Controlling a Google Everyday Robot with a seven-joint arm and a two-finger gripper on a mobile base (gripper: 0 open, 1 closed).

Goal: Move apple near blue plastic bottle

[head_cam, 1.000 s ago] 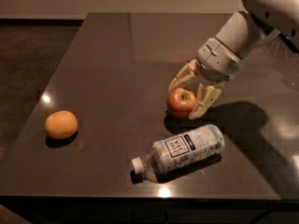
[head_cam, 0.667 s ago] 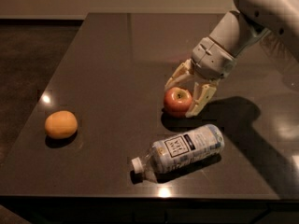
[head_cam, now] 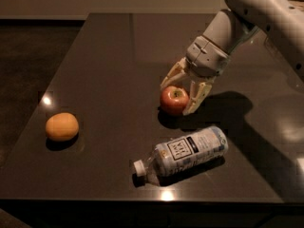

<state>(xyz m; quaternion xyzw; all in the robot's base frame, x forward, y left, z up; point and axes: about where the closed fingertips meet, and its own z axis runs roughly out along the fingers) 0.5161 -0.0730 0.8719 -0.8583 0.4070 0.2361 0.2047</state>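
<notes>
Nearest the camera, in front of the tool [head_cam: 175, 99], the blue plastic bottle [head_cam: 187, 151] is seen lying on its side on the surface [head_cam: 109, 46], with its white cap pointed away toward the view's left. Just behind the bottle, the apple [head_cam: 173, 100] is enclosed by the tool, with 1 finger at each side. The tool is judged to be opening around the apple, which is at or barely above the surface. An orange fruit [head_cam: 61, 126] is left well apart, far to the tool's left in the view. The arm [head_cam: 256, 8] is seen rising behind the tool. The carrying step is judged to be over. Next, the apple is to be fully released near the bottle without the bottle being nudged, since it could roll.
</notes>
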